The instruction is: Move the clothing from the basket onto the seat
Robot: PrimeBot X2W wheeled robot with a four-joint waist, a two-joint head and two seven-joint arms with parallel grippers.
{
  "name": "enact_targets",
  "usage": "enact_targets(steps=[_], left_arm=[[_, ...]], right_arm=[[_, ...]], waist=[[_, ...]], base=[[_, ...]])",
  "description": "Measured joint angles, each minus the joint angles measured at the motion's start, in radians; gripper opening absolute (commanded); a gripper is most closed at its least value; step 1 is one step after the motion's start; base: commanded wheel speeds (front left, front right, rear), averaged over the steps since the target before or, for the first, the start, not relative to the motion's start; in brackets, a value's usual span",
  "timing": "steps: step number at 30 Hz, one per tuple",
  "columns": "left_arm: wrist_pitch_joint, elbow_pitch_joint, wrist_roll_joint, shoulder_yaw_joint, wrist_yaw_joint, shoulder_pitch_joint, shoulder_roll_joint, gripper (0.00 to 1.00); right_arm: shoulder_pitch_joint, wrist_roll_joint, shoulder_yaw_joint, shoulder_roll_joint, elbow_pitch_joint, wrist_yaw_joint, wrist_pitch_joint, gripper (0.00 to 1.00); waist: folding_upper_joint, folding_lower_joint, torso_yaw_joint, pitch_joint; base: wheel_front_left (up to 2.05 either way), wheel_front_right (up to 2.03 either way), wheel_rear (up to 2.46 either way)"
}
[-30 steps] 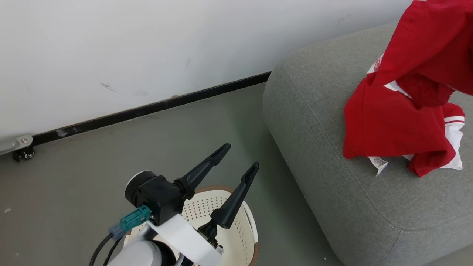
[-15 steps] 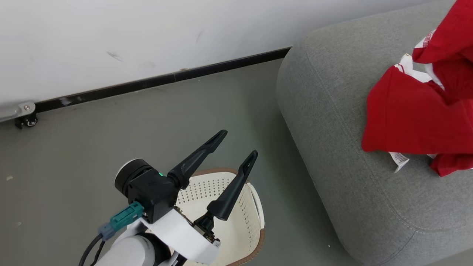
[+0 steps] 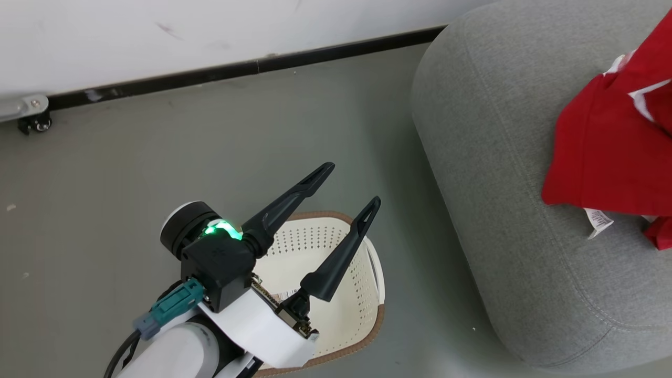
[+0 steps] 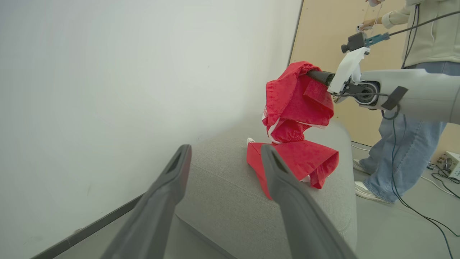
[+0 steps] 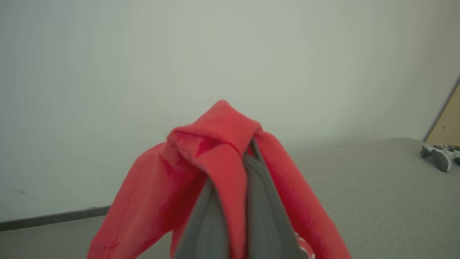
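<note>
My left gripper (image 3: pixel 350 185) hangs open and empty above the cream basket (image 3: pixel 362 273), which stands on the floor with a label sticker on its inside bottom. To the right is the grey seat (image 3: pixel 488 210) with red clothing (image 3: pixel 604 157) on it. In the left wrist view my open left gripper (image 4: pixel 225 151) points at the seat (image 4: pixel 222 194). There my right gripper (image 4: pixel 318 76) is shut on red clothing (image 4: pixel 294 104), which hangs down to a heap on the cushion. Red clothing (image 5: pixel 215 144) drapes over my shut right gripper (image 5: pixel 251 153).
A white wall with a black baseboard (image 3: pixel 236 68) runs behind the floor. A caster wheel (image 3: pixel 31 124) sits at the wall's foot. A person in jeans (image 4: pixel 406 144) stands beside the seat, with cables on the floor. A game controller (image 5: pixel 440 156) lies on the seat.
The head camera has turned, so the seat and the clothing sit farther right in its picture. My left gripper stays open over the basket, and a green light now shows on its wrist.
</note>
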Motion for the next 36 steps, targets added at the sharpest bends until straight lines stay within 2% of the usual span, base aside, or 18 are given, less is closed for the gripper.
enact_targets(steps=[8, 14, 22, 26, 29, 30, 32, 33, 36], left_arm=[[0.017, -0.009, 0.016, -0.012, -0.001, -0.034, 0.007, 1.00], [0.020, -0.010, 0.026, -0.016, -0.002, -0.058, 0.009, 1.00], [0.025, 0.003, 0.028, -0.013, -0.003, -0.073, 0.014, 1.00], [0.016, 0.017, 0.028, -0.012, -0.007, -0.075, 0.013, 1.00], [0.013, 0.026, 0.027, -0.013, -0.008, -0.075, 0.012, 1.00], [0.008, 0.029, 0.028, -0.013, -0.008, -0.075, 0.012, 1.00], [0.006, 0.035, 0.027, -0.013, -0.008, -0.075, 0.010, 1.00], [0.002, 0.040, 0.026, -0.012, -0.010, -0.075, 0.010, 1.00], [-0.002, 0.049, 0.026, -0.013, -0.011, -0.075, 0.005, 1.00]], right_arm=[[0.082, 0.002, 0.000, 0.074, 0.070, 0.000, -0.019, 0.00], [0.119, 0.016, -0.028, 0.090, 0.131, 0.000, -0.029, 0.00], [0.130, 0.016, -0.031, 0.136, 0.154, 0.000, -0.040, 0.02], [0.147, 0.016, -0.033, 0.152, 0.164, 0.000, -0.045, 0.33], [0.149, 0.023, -0.043, 0.160, 0.164, 0.000, -0.046, 0.50], [0.152, 0.023, -0.046, 0.160, 0.163, 0.000, -0.046, 0.71], [0.164, 0.023, -0.049, 0.156, 0.162, 0.000, -0.046, 0.95], [0.168, 0.023, -0.050, 0.154, 0.161, 0.000, -0.046, 1.00], [0.183, 0.023, -0.050, 0.154, 0.152, 0.000, -0.047, 1.00]], waist=[[0.0000, 0.0000, 0.014, 0.050], [0.0000, 0.0000, 0.015, 0.082], [0.0000, 0.0000, -0.001, 0.105], [0.0000, 0.0000, -0.010, 0.103], [0.0000, 0.0000, -0.016, 0.098], [0.0000, 0.0000, -0.018, 0.096], [0.0000, 0.0000, -0.022, 0.092], [0.0000, 0.0000, -0.025, 0.090], [0.0000, 0.0000, -0.032, 0.081]], base=[[0.00, 0.00, 0.00], [0.00, 0.00, 0.00], [0.00, 0.00, 0.00], [0.00, 0.00, 0.00], [0.00, 0.00, 0.00], [0.00, 0.00, 0.00], [0.00, 0.00, 0.00], [0.00, 0.00, 0.00], [0.00, 0.00, 0.00]])
